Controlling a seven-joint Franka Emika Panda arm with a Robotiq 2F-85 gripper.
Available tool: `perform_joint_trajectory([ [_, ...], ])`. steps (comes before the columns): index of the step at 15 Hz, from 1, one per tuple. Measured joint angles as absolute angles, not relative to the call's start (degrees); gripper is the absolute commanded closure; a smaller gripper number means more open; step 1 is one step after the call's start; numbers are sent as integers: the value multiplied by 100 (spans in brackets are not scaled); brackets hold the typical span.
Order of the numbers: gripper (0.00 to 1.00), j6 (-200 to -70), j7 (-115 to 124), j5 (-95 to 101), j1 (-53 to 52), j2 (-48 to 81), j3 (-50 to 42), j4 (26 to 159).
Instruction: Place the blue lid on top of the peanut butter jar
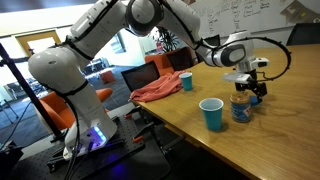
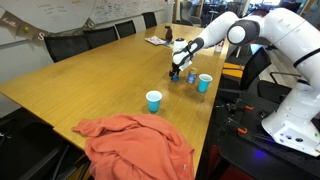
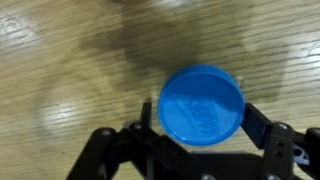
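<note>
The blue lid (image 3: 200, 103) fills the middle of the wrist view, flat side up with raised lettering. It sits between the two black fingers of my gripper (image 3: 202, 120), which are closing toward its left and right edges. In both exterior views the gripper (image 1: 246, 86) (image 2: 180, 64) hangs beside the peanut butter jar (image 1: 241, 108) (image 2: 178, 73), a small jar with tan contents and a bluish label, standing on the wooden table. In the wrist view the jar is out of sight. The lid does not touch the jar's mouth.
Two blue cups stand on the table: one close to the jar (image 1: 212, 114) (image 2: 204, 82), one farther off (image 1: 186, 81) (image 2: 153, 100). A red-orange cloth (image 1: 160, 90) (image 2: 135, 145) lies heaped at the table's end. Chairs line the far table edge (image 2: 100, 38).
</note>
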State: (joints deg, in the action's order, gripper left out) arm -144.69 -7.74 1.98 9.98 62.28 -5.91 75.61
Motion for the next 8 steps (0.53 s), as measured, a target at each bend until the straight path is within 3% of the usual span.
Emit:
perform_joint_trajectory([
  [1, 46, -14469, -773, 198, 997, 6251, -593, 7536],
  [8, 46, -14633, -741, 195, 999, 6177, -595, 7481],
])
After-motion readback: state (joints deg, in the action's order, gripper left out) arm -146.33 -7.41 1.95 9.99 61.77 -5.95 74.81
